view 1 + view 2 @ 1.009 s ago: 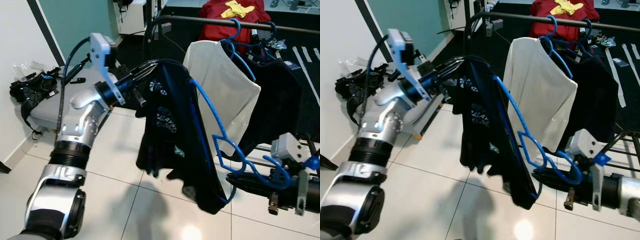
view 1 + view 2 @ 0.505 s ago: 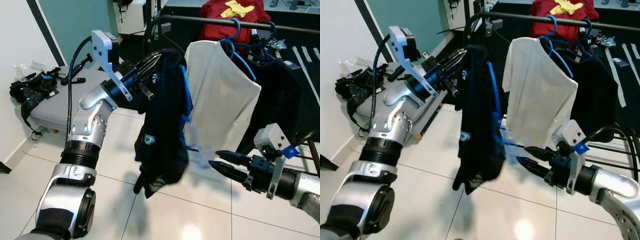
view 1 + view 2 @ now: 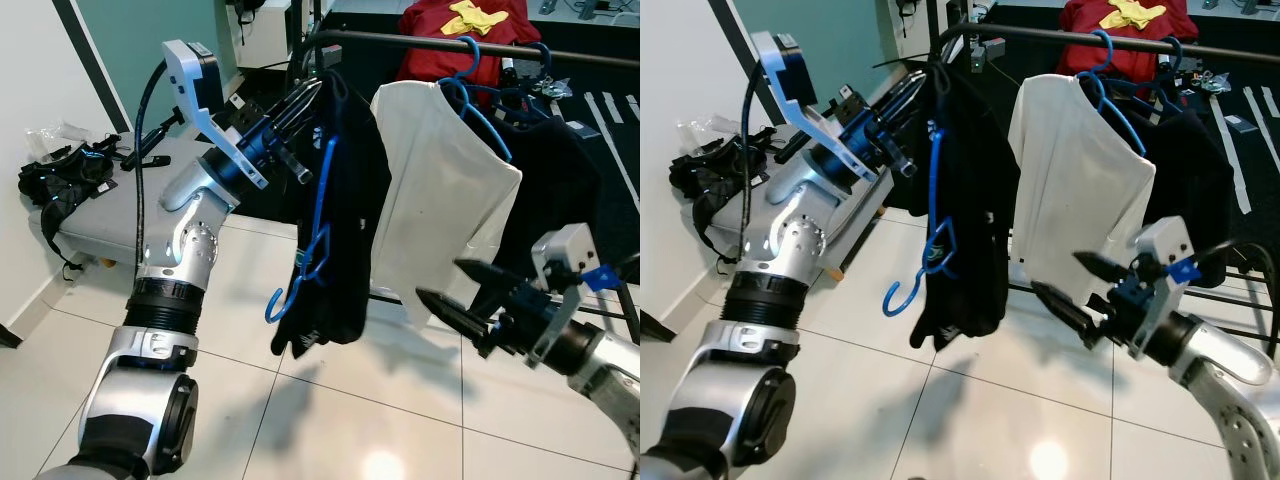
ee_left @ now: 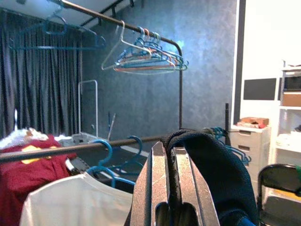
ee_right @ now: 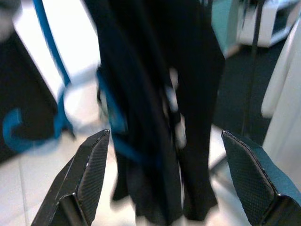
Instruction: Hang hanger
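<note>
Nearest to me, low on my right, my right gripper (image 3: 445, 290) stood with its fingers spread wide apart and nothing between them, pointing toward the hanging clothes. In its wrist view the two black fingertips (image 5: 89, 162) framed a blurred dark cloth and a smear of blue.

Just beyond it hung the black garment (image 3: 345, 230), drooping from its top end toward the tiled floor (image 3: 330, 400). The blue hanger (image 3: 310, 235) dangled beside the cloth upside down, its hook (image 3: 902, 293) curling at the bottom, free of any rail.

My left gripper (image 3: 300, 105) was raised high and reached toward the rack, its fingers pressed together on the top of the black garment (in the wrist view the two fingers (image 4: 162, 188) lay nearly flush, with dark cloth bunched over them).

Next behind came a white shirt (image 3: 440, 190) on another blue hanger (image 3: 470, 85), hooked over the dark clothes rail (image 3: 400, 40). Further dark clothes hung past it.

Farthest off lay a red garment with a yellow patch (image 3: 455, 30), and, over to my left by the white wall, a grey padded stool (image 3: 100, 210) with a tangle of black straps (image 3: 60, 175).
</note>
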Controlling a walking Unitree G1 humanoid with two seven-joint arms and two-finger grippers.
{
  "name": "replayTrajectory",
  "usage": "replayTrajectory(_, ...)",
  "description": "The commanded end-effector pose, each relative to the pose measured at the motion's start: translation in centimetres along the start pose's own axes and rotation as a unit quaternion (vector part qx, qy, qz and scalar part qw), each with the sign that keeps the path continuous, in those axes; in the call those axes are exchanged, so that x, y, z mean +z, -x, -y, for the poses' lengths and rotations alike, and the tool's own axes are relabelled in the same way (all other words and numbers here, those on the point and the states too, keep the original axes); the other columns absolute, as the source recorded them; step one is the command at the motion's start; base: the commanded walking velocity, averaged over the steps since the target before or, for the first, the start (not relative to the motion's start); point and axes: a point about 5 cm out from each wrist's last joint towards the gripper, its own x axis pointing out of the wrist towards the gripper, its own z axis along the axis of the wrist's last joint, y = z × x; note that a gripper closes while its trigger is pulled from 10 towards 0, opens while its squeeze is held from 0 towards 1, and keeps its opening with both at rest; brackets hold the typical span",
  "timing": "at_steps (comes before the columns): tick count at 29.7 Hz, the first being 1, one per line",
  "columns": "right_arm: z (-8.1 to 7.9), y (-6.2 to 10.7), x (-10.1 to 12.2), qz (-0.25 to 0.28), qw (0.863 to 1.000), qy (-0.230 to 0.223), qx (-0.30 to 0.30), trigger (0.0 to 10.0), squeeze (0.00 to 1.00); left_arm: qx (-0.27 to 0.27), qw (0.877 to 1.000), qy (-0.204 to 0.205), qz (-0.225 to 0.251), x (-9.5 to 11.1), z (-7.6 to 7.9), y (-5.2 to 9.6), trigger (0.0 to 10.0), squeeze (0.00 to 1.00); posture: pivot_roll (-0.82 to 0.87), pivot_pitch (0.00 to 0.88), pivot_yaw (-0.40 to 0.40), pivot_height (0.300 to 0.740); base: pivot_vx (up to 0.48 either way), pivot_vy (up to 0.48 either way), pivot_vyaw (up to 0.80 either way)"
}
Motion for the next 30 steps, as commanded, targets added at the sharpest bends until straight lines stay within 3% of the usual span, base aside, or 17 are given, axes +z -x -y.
replayTrajectory(1, 0.3, 0.0, 0.5, 0.022, 1.0, -0.003, -0.017, 10.0, 0.0, -0.011, 1.0, -0.007, 0.018, 0.9, 0.3, -0.5, 0.0, 0.0, -0.14, 0.17, 0.105, 0.74, 0.0, 0.0, 0.0)
replayTrajectory(3, -1.1, -1.5, 1.6, 0.066, 0.997, -0.022, 0.02, 10.0, 0.0, -0.006, 1.0, 0.004, 0.0, -0.4, 1.4, -1.1, 0.0, 0.0, -0.13, 0.17, 0.108, 0.74, 0.0, 0.0, 0.0)
replayTrajectory(7, -1.8, -1.9, 2.0, 0.079, 0.996, -0.027, 0.04, 10.0, 0.0, -0.003, 1.0, 0.007, -0.008, -0.9, 1.8, -1.3, 0.0, 0.0, -0.13, 0.17, 0.108, 0.74, 0.0, 0.0, 0.0)
replayTrajectory(11, -3.7, -3.2, 2.7, 0.081, 0.991, -0.035, 0.096, 10.0, 0.0, -0.002, 0.999, 0.02, -0.033, -3.2, 4.9, -2.3, 0.0, 0.0, -0.13, 0.175, 0.107, 0.74, 0.0, 0.0, 0.0)
replayTrajectory(13, -4.2, -3.4, 2.6, 0.069, 0.991, -0.028, 0.11, 10.0, 0.0, -0.001, 0.999, 0.02, -0.035, -3.5, 5.6, -2.7, 0.0, 0.0, -0.13, 0.175, 0.107, 0.74, 0.0, 0.0, 0.0)
replayTrajectory(15, -4.2, -3.4, 2.6, 0.069, 0.991, -0.028, 0.11, 10.0, 0.0, -0.001, 0.999, 0.02, -0.035, -3.5, 5.6, -2.7, 0.0, 0.0, -0.13, 0.175, 0.107, 0.74, 0.0, 0.0, 0.0)
replayTrajectory(16, -4.7, -3.4, 2.6, 0.063, 0.99, -0.026, 0.124, 10.0, 0.0, 0.006, 0.999, 0.019, -0.034, -3.6, 6.0, -3.0, 1.1, 0.0, -0.13, 0.175, 0.107, 0.74, 0.0, 0.0, 0.0)
replayTrajectory(18, -4.7, -3.4, 2.6, 0.063, 0.99, -0.026, 0.124, 10.0, 0.0, 0.006, 0.999, 0.019, -0.034, -3.6, 6.0, -3.0, 1.1, 0.0, -0.13, 0.175, 0.107, 0.74, 0.0, 0.0, 0.0)
replayTrajectory(20, -5.3, -3.4, 2.7, 0.064, 0.987, -0.027, 0.142, 10.0, 0.0, 0.014, 0.999, 0.018, -0.032, -3.6, 6.5, -3.5, 0.2, 0.0, -0.13, 0.178, 0.107, 0.74, 0.0, 0.0, 0.0)
replayTrajectory(25, -3.9, -4.2, 1.7, 0.014, 0.997, -0.009, 0.074, 10.0, 0.0, 0.01, 0.999, 0.022, -0.025, -3.3, 7.3, -4.0, 0.5, 0.0, -0.13, 0.179, 0.11, 0.74, 0.0, 0.0, 0.0)
replayTrajectory(26, -3.2, -4.4, 1.2, -0.008, 0.999, 0.002, 0.041, 10.0, 0.0, 0.011, 0.999, 0.02, -0.023, -3.1, 7.5, -4.1, 3.4, 0.0, -0.13, 0.179, 0.11, 0.74, 0.0, 0.0, 0.0)
replayTrajectory(30, -2.9, -4.6, 0.8, -0.019, 1.0, 0.002, 0.024, 10.0, 0.0, 0.016, 1.0, 0.016, -0.022, -2.9, 7.6, -4.2, 3.6, 0.0, -0.13, 0.178, 0.108, 0.74, 0.0, 0.0, 0.0)
